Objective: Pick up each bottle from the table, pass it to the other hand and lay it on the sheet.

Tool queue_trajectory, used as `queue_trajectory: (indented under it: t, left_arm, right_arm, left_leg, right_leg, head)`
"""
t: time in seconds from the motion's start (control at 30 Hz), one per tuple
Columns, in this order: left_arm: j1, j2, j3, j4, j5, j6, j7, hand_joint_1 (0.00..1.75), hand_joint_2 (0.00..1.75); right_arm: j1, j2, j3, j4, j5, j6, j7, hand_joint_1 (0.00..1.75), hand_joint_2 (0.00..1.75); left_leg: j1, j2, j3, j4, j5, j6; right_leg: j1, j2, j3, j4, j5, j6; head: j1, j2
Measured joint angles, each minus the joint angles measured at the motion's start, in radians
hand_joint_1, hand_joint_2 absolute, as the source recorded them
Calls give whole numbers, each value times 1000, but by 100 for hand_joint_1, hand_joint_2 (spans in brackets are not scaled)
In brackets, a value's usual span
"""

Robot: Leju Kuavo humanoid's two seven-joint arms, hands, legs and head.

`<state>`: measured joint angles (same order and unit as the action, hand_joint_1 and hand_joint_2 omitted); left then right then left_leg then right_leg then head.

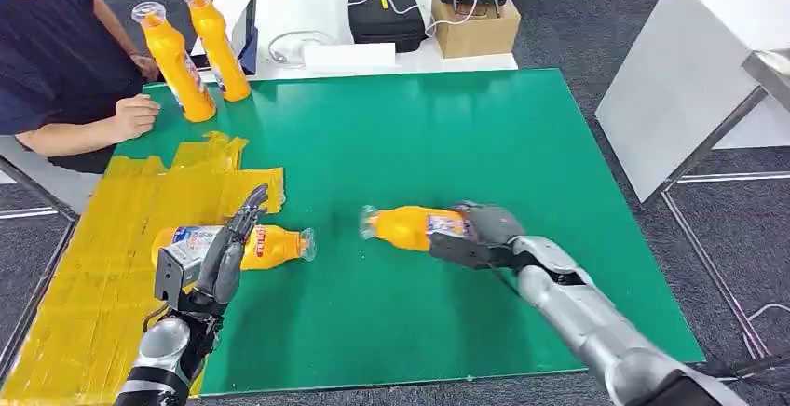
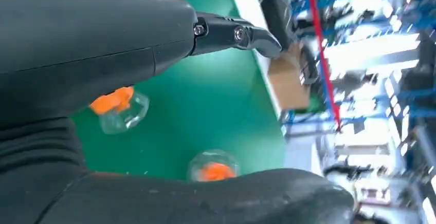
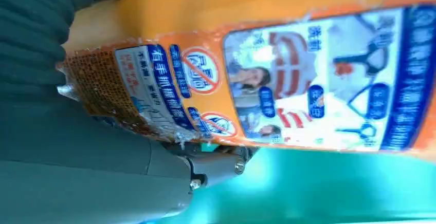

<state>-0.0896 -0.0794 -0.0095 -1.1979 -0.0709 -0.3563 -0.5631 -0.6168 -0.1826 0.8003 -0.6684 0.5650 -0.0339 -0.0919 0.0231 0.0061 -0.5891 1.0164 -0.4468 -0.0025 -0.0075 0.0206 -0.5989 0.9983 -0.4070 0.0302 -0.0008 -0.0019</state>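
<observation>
My right hand point(image 1: 480, 234) grips an orange bottle point(image 1: 410, 226) by its labelled body, sideways and low over the green mat point(image 1: 419, 136), clear cap pointing left. The right wrist view shows its label point(image 3: 308, 75) against my right hand point(image 3: 77, 147). A second orange bottle point(image 1: 275, 243) lies on its side at the edge of the yellow sheet point(image 1: 102, 248). My left hand point(image 1: 219, 262) hovers over that bottle with fingers straight and apart, holding nothing. In the left wrist view both clear caps point(image 2: 121, 108) point(image 2: 213, 167) show between the spread fingers point(image 2: 247, 34).
Two more orange bottles point(image 1: 177, 57) point(image 1: 219, 43) stand upright at the mat's back left corner, beside a seated person's hand point(image 1: 135, 115). Behind the mat are a black case point(image 1: 385, 15) and a cardboard box point(image 1: 475, 20). A white table point(image 1: 689, 61) stands to the right.
</observation>
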Motion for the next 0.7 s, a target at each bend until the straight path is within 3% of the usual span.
queue_trajectory:
  t: [0.1,0.5,0.7]
  left_arm:
    - [30,-8,24,-52,5,-2,1,0,0]
    - [57,-15,54,-117,5,-2,0,0,0]
    - [93,-34,59,-167,69,-56,14,0,0]
  right_arm:
    - [6,47,-39,-12,1,14,3,175,175]
    - [22,106,-82,-21,1,16,0,175,175]
    - [58,154,-114,-95,-6,0,-55,175,175]
  left_leg:
    - [2,-11,-7,-1,2,-2]
    - [-1,-10,-12,-1,1,-1]
    - [-1,-9,-15,-1,1,-1]
  right_leg:
    - [3,-12,-1,0,-2,-2]
    - [-1,-12,-6,0,-1,-1]
    - [-1,-11,-10,0,-1,-2]
  head:
    - [2,0]
    - [1,0]
    - [1,0]
